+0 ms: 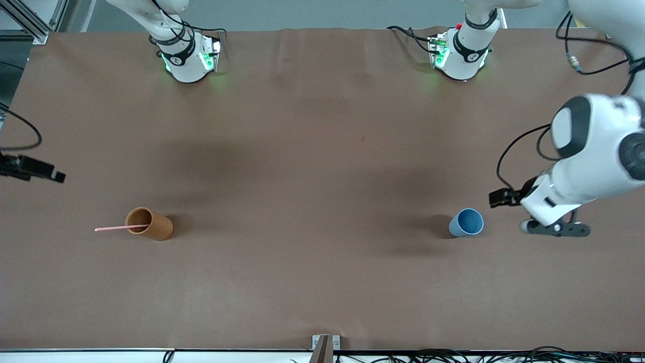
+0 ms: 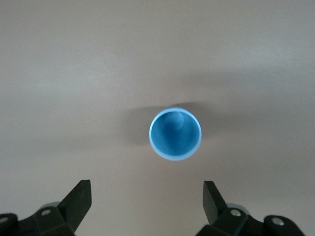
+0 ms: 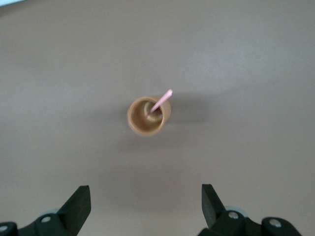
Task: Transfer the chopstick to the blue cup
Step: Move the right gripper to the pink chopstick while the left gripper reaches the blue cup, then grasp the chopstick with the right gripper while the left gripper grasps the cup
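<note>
Both claws hang with their jaws spread wide and nothing between them, so no part of the transfer has begun: the chopstick (image 1: 121, 228) stands slanted in the orange-brown cup (image 1: 149, 224), its lower end down in the cup and its upper end leaning out over the rim, toward the right arm's end of the table. That cup stands upright on the brown table (image 1: 312, 166), and in the right wrist view the chopstick (image 3: 161, 102) shows resting against the cup's (image 3: 147, 116) rim. The right gripper (image 3: 146, 209) is up in the air near this cup, looking down on it, with its fingers well clear of it; in the front view only a dark part at the picture's edge seems to belong to that arm. The blue cup (image 1: 466, 223) stands upright and empty toward the left arm's end, well apart from the orange-brown one. The left gripper (image 1: 554, 229) hovers high above it, and the left wrist view shows the blue cup (image 2: 175, 133) open-mouthed between the spread fingers (image 2: 78, 201). By my judgement everything is left: grasping the stick, lifting it free, carrying it across the table, perhaps with a handover, and dropping it into the blue cup.
</note>
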`<state>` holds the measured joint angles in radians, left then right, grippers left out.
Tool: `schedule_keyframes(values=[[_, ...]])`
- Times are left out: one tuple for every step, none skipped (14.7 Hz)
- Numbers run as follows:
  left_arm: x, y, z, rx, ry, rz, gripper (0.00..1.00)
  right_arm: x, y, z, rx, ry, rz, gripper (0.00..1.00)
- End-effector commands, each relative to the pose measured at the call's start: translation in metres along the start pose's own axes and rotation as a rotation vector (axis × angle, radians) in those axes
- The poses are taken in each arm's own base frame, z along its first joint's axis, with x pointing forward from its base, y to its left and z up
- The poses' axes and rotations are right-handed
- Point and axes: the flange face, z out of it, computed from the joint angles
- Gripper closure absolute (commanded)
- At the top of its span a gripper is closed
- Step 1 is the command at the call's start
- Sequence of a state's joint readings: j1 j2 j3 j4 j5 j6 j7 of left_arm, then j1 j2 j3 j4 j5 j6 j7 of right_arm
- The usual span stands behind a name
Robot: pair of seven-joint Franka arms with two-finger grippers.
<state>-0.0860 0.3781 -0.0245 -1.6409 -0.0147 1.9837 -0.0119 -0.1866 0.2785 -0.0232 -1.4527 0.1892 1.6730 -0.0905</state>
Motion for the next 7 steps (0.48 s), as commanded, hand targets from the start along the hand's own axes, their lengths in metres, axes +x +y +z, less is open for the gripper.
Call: schedule_keyframes(values=[[-0.011,0.002,0.041,-0.012,0.059,0.003,0.00,0.028,0.012,0.048,0.071,-0.005,0.026,0.05],[-0.009,-0.002,0.058,-0.010,0.074,0.004,0.00,0.036,0.020,0.067,0.082,-0.016,0.041,0.05],[-0.004,-0.001,0.073,-0.011,0.077,0.005,0.00,0.043,0.023,0.083,0.079,-0.020,0.046,0.05],[-0.001,-0.003,0.086,-0.012,0.086,0.000,0.00,0.050,0.027,0.097,0.074,-0.006,0.050,0.06],[0.002,-0.002,0.093,-0.013,0.103,-0.013,0.00,0.056,0.033,0.109,0.072,0.004,0.060,0.07],[0.001,0.002,0.101,-0.015,0.098,-0.014,0.00,0.060,0.035,0.120,0.071,0.004,0.065,0.08],[-0.001,0.000,0.107,-0.013,0.086,-0.013,0.00,0.064,0.038,0.132,0.069,0.004,0.071,0.10]])
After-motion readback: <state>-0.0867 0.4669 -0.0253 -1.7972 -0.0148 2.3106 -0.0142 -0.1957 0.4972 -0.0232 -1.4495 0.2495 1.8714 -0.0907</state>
